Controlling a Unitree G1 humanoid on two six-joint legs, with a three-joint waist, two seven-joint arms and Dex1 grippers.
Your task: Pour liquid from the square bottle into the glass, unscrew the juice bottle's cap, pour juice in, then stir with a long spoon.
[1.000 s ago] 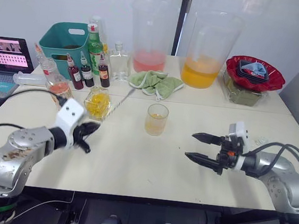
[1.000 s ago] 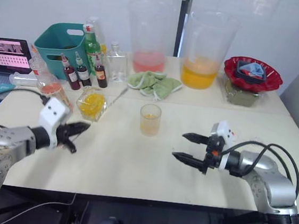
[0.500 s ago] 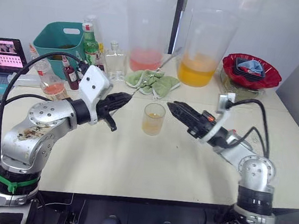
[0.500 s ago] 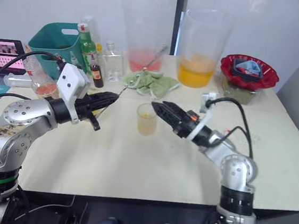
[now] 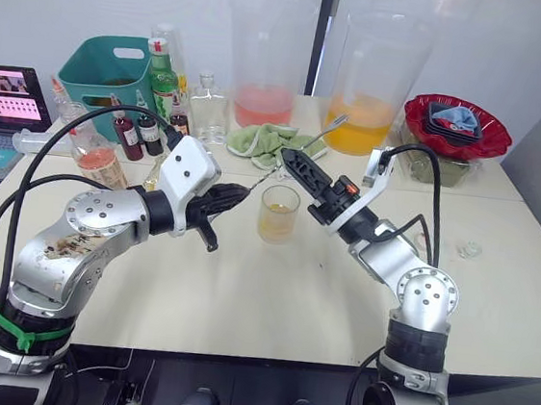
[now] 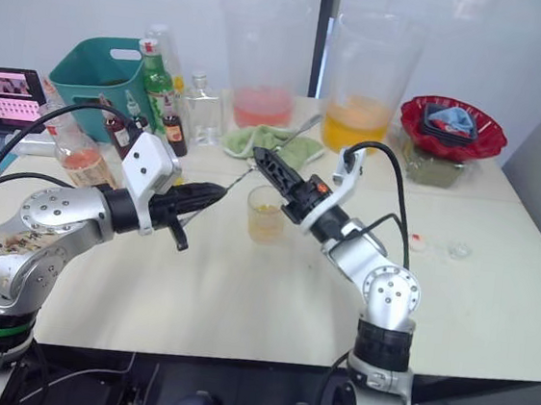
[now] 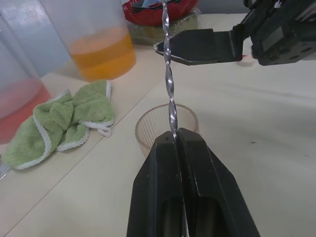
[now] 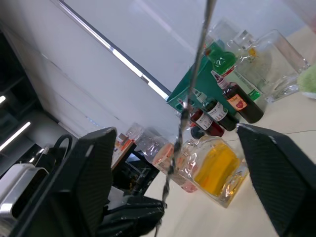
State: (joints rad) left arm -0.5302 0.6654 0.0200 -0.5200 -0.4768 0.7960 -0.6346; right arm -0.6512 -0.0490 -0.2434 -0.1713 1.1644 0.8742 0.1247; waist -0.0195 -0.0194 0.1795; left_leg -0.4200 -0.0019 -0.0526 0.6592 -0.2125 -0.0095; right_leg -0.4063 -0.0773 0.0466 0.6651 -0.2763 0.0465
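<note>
Slanting long spoon [image 5: 285, 160], bowl far-right

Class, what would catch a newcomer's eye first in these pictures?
The long spoon, pinched in the left gripper, slants up above the glass at the table's middle, and the right gripper is open around its shaft. Behind stand two huge pitchers, one holding pink liquid, one orange.

Glass [image 5: 278, 213]: mid-bench, between left end effector [image 5: 235, 195] and right end effector [image 5: 292, 162].
Long spoon [image 7: 168, 84]: above glass, spanning both end effectors.
Cloth [image 5: 275, 142]: behind glass.
Pitchers [image 5: 368, 85]: far edge, behind cloth.
Square bottle [image 8: 216, 166]: left of glass.
Basket [image 5: 107, 79]: far left corner.
Bowl [image 5: 456, 128]: far right corner.
</note>
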